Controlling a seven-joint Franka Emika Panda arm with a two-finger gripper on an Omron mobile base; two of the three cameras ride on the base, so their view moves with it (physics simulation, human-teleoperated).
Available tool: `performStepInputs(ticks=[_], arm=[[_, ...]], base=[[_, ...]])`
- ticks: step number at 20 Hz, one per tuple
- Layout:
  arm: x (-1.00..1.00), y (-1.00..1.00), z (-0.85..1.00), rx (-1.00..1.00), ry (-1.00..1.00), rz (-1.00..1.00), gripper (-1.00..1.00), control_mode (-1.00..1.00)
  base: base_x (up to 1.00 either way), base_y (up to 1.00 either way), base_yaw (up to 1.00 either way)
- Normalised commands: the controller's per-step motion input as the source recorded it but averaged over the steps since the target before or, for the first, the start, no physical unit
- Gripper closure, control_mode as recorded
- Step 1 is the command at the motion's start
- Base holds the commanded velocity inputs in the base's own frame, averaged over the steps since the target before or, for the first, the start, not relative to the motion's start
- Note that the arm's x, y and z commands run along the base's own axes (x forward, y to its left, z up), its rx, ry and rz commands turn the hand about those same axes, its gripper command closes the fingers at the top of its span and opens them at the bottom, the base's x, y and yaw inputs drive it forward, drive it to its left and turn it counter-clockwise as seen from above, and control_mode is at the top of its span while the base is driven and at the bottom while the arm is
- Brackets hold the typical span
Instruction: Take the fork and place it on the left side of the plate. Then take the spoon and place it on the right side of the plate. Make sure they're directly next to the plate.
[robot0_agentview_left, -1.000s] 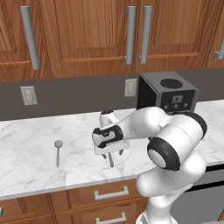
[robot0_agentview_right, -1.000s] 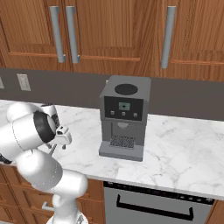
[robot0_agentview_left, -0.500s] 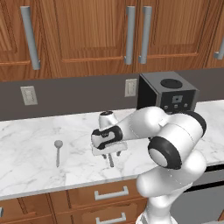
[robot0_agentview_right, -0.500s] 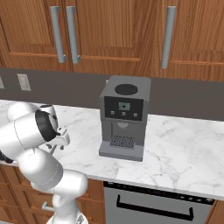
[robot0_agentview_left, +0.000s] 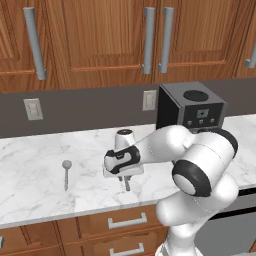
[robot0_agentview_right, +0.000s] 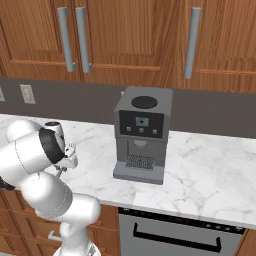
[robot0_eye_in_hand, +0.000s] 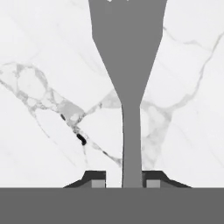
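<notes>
- The gripper (robot0_eye_in_hand: 126, 181) is seen low over the white marble counter (robot0_eye_in_hand: 39, 57), pointed down at it, with the arm reaching out from the base.
- In the hand view, the fork (robot0_eye_in_hand: 128, 74) lies flat on the marble and runs straight up the middle of the picture: its thin handle passes between the two dark fingertips (robot0_eye_in_hand: 97, 179), and its broad head widens toward the top edge.
- The fingertips are on either side of the fork's handle, the right one close to it and the left one with a clear gap; whether the handle is actually pinched cannot be told.
- In the left base view, the gripper (robot0_agentview_left: 126, 181) is shown near the front part of the counter (robot0_agentview_left: 30, 185), and a short grey piece of the fork (robot0_agentview_left: 127, 186) shows just below the hand.
- The spoon (robot0_agentview_left: 66, 172) lies flat on the counter well to the left of the gripper in that view, its round bowl toward the wall and its handle toward the counter's front edge.
- A dark coffee machine (robot0_agentview_left: 191, 107) stands at the back of the counter, on the arm's right side.
- In the right base view, the gripper (robot0_agentview_right: 61, 171) is partly hidden behind the arm's white body, well apart from the coffee machine (robot0_agentview_right: 142, 134).
</notes>
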Motion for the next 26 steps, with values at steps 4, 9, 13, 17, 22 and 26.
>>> performStepInputs(ticks=[4, 9, 13, 17, 22, 26], arm=[[0.0, 0.0, -0.05, 0.07, -0.1, -0.06, 1.0, -1.0], [-0.06, -0.07, 0.31, 0.02, -0.21, -0.03, 1.0, -1.0], [-0.12, -0.12, 0.59, 0.0, -0.3, -0.01, 1.0, -1.0], [-0.19, -0.1, 0.73, 0.0, -0.33, 0.0, 1.0, -1.0], [-0.2, -0.09, 0.88, 0.02, -0.33, 0.0, 1.0, -1.0], [-0.23, -0.12, 0.88, 0.05, -0.28, 0.0, 1.0, -1.0]], base=[[0.0, 0.0, 0.0], [0.0, 0.0, 0.0], [0.0, 0.0, 0.0], [0.0, 0.0, 0.0], [0.0, 0.0, 0.0], [0.0, 0.0, 0.0]])
